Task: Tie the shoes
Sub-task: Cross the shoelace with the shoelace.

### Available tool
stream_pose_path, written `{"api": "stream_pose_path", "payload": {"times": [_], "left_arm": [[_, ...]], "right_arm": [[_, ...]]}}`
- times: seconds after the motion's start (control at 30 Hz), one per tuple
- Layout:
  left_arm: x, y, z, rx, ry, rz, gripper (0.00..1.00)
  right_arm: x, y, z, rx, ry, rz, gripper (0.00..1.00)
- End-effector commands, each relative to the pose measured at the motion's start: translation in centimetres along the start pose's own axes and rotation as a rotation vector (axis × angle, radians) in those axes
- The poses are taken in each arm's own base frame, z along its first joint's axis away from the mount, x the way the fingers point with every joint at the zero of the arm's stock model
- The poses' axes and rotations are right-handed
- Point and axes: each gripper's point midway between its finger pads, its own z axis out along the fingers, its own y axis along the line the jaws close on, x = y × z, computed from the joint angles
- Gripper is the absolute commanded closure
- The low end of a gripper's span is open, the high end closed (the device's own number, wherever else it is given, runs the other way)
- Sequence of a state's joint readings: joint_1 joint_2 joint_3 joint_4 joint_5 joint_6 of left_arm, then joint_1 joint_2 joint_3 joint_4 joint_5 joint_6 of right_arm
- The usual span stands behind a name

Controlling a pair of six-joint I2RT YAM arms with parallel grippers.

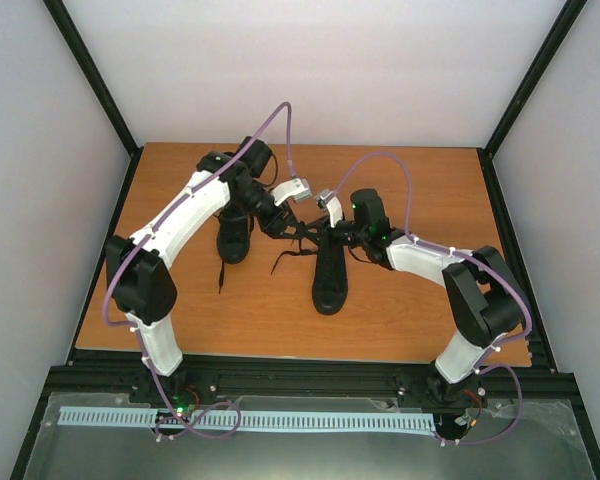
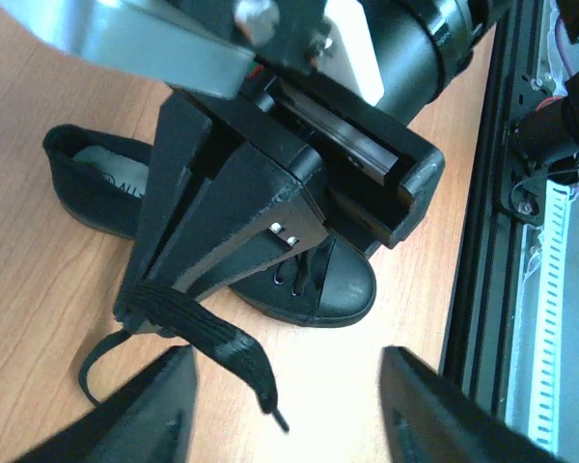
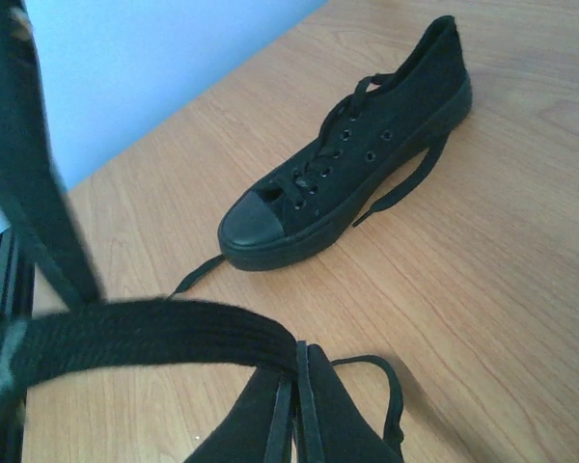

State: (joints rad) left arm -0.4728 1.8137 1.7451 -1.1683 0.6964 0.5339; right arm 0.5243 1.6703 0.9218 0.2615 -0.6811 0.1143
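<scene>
Hold taut the lace [image 3: 145, 333] pinched in the right gripper [image 3: 296, 386] above the shoe [image 1: 330, 275] midway between the side edges, toe toward the near edge, and ease the spread left gripper [image 2: 288, 367] around what looks like that strand, closing once centred.

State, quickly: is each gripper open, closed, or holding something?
Left gripper: open, holding nothing.
Right gripper: closed on a lace.

2 blk shoes [image 1: 330, 280], 2 robot arms [image 1: 185, 215], 2 hands (left hand [image 2: 288, 362], right hand [image 3: 296, 386]), 1 wd table [image 1: 400, 310]
</scene>
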Motion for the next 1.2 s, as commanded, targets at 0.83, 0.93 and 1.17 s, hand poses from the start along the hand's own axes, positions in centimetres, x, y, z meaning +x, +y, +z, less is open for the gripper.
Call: {"api": "stream_pose_path", "payload": {"times": [0.83, 0.93, 1.17], "left_arm": [[5.2, 8.6, 12.8, -0.249, 0.139, 0.343, 0.39], [4.5, 9.7, 13.0, -0.311, 0.134, 0.365, 0.41], [3.8, 11.0, 13.7, -0.365, 0.116, 0.394, 0.57]], "right_arm": [[2.8, -10.2, 0.6, 0.269, 0.076, 0.547, 0.97], [2.9, -10.2, 0.6, 0.264, 0.076, 0.551, 0.97], [2.9, -10.0, 0.5, 0.261, 0.075, 0.547, 0.97]]}}
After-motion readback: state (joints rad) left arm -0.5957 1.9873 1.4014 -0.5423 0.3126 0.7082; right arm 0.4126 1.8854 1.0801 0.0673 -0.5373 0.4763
